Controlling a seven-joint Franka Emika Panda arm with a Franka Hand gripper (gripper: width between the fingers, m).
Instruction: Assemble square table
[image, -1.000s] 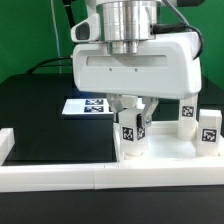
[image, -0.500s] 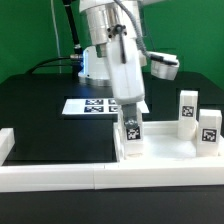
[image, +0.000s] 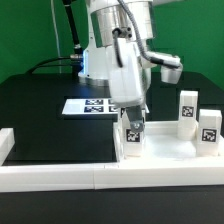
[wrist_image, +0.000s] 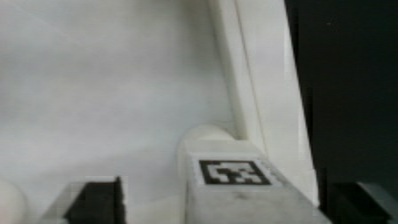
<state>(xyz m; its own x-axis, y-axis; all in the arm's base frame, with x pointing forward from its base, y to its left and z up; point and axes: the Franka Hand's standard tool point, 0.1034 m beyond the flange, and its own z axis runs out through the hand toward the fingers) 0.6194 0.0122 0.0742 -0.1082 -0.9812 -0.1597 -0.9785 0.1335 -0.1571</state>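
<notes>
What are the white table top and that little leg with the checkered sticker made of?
The table top looks like white plastic: smooth, matte, with a moulded raised rim. The leg under the gripper looks like the same white plastic, with a black-and-white printed tag that could be paper or a sticker.

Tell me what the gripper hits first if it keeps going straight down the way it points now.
Most likely the tagged leg standing on the table top: the gripper points down with that leg between its fingers. In the wrist view the leg sits between the fingers. Depth is unclear.
</notes>
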